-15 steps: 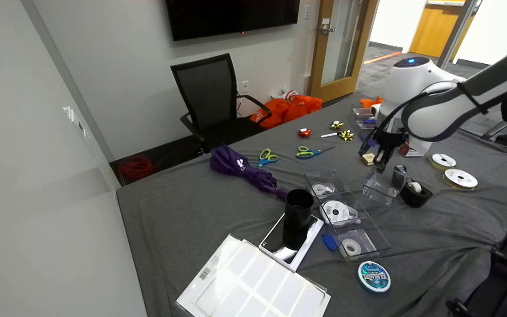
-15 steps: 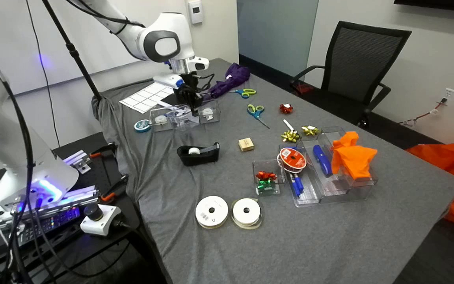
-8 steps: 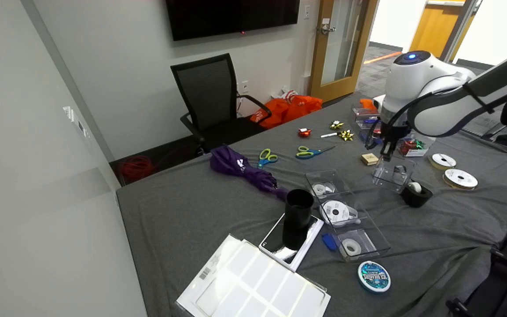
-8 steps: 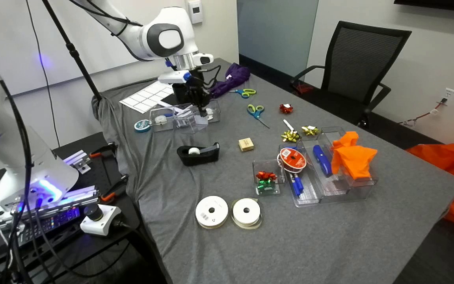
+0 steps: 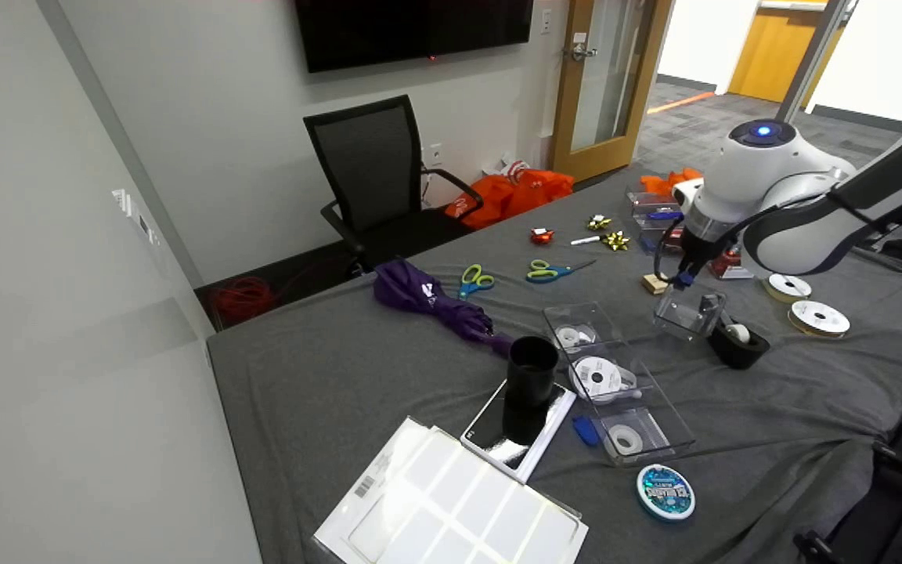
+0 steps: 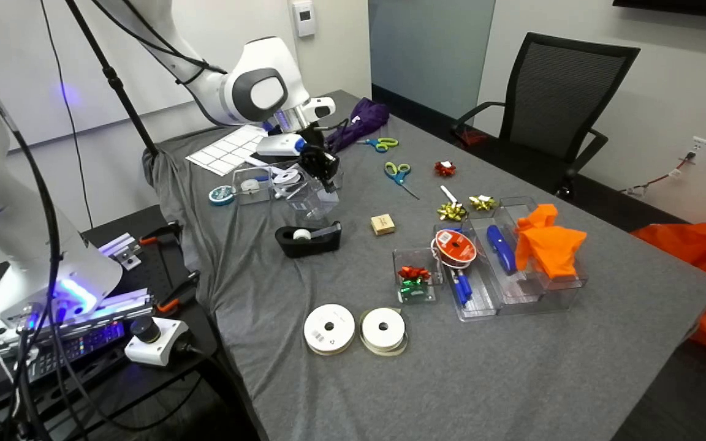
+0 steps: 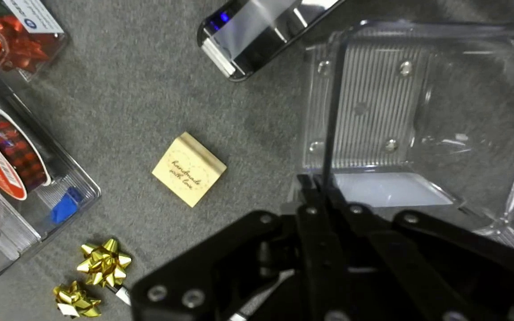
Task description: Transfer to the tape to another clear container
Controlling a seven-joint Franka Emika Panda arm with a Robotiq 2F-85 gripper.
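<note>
My pincer (image 7: 321, 188) pinches one wall of a clear box (image 7: 375, 107), which I hold tilted near the long tray (image 5: 649, 425). One small white roll of tape (image 5: 561, 338) lies in an end compartment of that tray, a second roll (image 5: 613, 446) in its opposite end, and a large white spool (image 5: 586, 384) in its middle. A tape dispenser (image 6: 310, 245) stands farther from the tray than the box.

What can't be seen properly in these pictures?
Clear tray, partly: hidden behind the pincer in an exterior view.
Print on a white spool: too small in both exterior views.
Black tape dispenser: cut off by the wrist view's top edge.
Plaid ribbon spool: cut off by the wrist view's left edge.
</note>
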